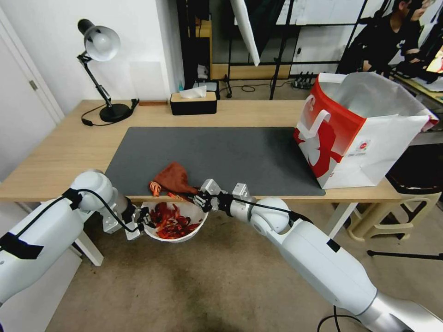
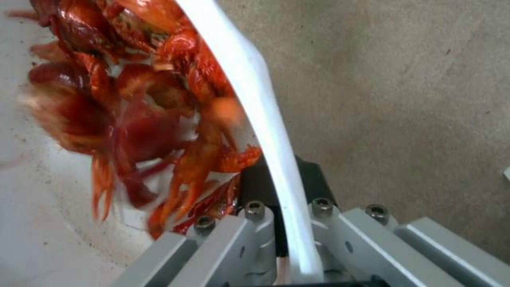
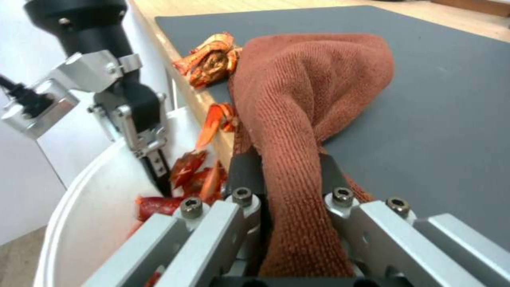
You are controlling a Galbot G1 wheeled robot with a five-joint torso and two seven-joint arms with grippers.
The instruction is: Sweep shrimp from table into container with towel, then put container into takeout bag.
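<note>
With my right end effector [image 1: 199, 199] clenched on the towel [image 1: 175, 179] and the left end effector [image 1: 144, 220] gripping the bowl [image 1: 196, 228] rim, I should sweep the remaining crayfish [image 1: 155, 187] toward 6 o'clock, off the surface [image 1: 69, 147] edge.

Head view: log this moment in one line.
left pincer: holds container rim | right pincer: grips towel | shrimp: mostly in container

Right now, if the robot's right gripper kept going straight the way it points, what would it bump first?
Probably the shrimp at the table edge, just beyond the towel that the right gripper holds.
</note>
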